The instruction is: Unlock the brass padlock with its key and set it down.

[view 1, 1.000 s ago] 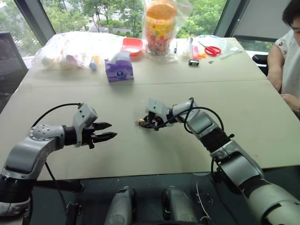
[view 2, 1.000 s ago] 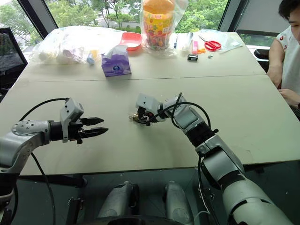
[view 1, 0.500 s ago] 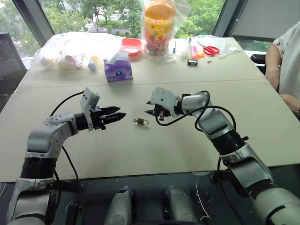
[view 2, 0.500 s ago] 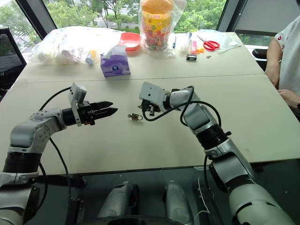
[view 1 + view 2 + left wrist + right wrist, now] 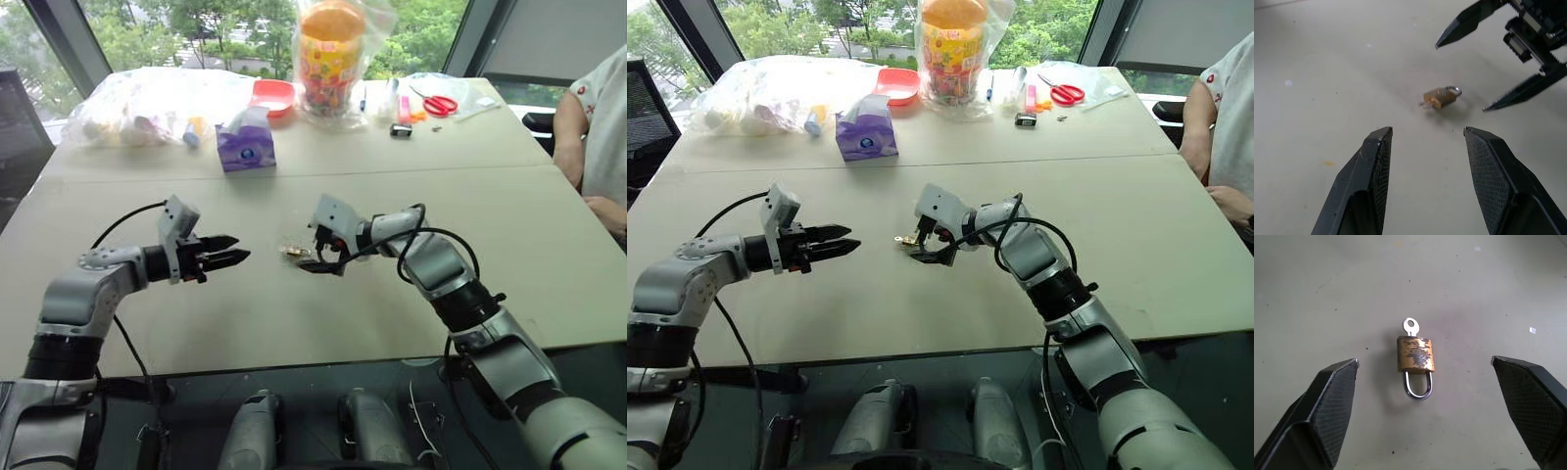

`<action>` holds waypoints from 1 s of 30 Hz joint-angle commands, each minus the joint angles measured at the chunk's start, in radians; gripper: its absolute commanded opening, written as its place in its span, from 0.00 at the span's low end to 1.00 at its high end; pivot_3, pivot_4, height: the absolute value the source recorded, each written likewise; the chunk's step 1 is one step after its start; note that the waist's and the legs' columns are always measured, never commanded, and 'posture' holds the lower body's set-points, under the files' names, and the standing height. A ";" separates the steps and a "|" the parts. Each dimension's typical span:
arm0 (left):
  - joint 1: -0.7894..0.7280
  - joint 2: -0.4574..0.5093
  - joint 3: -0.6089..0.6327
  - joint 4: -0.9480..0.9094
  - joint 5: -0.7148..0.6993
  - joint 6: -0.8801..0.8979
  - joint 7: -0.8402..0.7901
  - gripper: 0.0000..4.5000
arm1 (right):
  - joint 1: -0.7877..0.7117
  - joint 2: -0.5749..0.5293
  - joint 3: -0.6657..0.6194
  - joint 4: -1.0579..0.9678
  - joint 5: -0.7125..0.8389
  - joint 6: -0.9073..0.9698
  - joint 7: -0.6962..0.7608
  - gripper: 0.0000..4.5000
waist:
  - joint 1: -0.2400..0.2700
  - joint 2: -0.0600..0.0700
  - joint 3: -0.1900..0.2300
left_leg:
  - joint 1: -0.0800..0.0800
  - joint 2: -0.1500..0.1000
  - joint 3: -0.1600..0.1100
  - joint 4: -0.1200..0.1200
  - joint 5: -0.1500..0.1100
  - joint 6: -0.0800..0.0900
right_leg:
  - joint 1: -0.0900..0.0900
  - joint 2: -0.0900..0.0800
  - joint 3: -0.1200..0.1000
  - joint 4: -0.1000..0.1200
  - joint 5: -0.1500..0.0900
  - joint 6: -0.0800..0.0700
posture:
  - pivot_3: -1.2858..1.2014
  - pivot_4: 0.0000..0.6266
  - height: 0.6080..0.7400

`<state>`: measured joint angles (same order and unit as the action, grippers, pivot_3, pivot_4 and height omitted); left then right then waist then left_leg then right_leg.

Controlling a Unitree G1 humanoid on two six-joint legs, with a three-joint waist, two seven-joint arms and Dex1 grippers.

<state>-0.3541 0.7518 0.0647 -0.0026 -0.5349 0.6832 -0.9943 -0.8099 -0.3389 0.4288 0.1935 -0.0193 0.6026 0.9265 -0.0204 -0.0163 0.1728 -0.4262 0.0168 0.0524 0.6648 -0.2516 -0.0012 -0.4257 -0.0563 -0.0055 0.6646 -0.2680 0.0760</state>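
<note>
Right now the small brass padlock [image 5: 1416, 355], yellow-gold in the body with a silvery U-shaped shackle, lies flat on the beige table [image 5: 294, 323], and the thin silvery key [image 5: 1410, 326] stands out of the end of the body opposite the shackle. Whether the shackle has sprung free I cannot tell; it looks seated in the body.

Taking the padlock as the landmark, the right gripper [image 5: 319, 252] hangs just beside it on the shackle side, its two black fingers spread wide to either flank and holding nothing. The left gripper [image 5: 227, 255] sits near it on the key side, pointed at it, fingers parted a moderate way and likewise empty. Neither touches the lock.

The step in hand looks like a fresh pick-up. To do it well, I would bring the right fingers down so the pads meet the two narrow sides of the brass body, not the shackle, which must be free to lift. The lock is tiny against a finger, so centre it before closing or it may skid away. The left gripper should then pinch only the key's round bow.
</note>
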 commanded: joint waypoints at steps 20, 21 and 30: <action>0.038 0.007 0.039 -0.113 -0.004 -0.017 0.034 0.54 | -0.091 0.055 0.071 0.157 -0.109 -0.051 -0.037 0.15 | 0.004 0.000 0.000 | 0.001 -0.001 0.000 0.000 0.000 0.000 | 0.001 -0.003 0.000 0.000 0.000 -0.001 | 0.52 0.24 1.00; 0.027 -0.002 0.038 -0.104 -0.009 -0.017 0.033 0.54 | -0.088 0.045 0.060 0.132 -0.115 -0.093 -0.050 0.15 | 0.005 0.000 0.000 | 0.000 -0.001 0.000 0.000 0.000 0.000 | 0.001 -0.003 0.000 0.000 0.000 -0.001 | 0.52 0.24 1.00; -0.196 -0.161 0.075 0.101 -0.126 0.032 0.005 0.54 | -0.030 -0.047 -0.056 -0.198 -0.108 -0.402 -0.098 0.15 | 0.000 -0.001 0.000 | -0.001 -0.001 0.000 0.000 0.000 0.000 | 0.000 -0.002 0.000 -0.001 0.000 0.000 | 0.52 0.24 1.00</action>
<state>-0.5155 0.5971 0.1041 0.0698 -0.6325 0.7133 -0.9772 -0.8404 -0.3792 0.4005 0.0487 -0.1159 0.2399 0.8547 -0.0209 -0.0171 0.1728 -0.4268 0.0164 0.0523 0.6647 -0.2516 -0.0012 -0.4258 -0.0568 -0.0059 0.6642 -0.2678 0.0763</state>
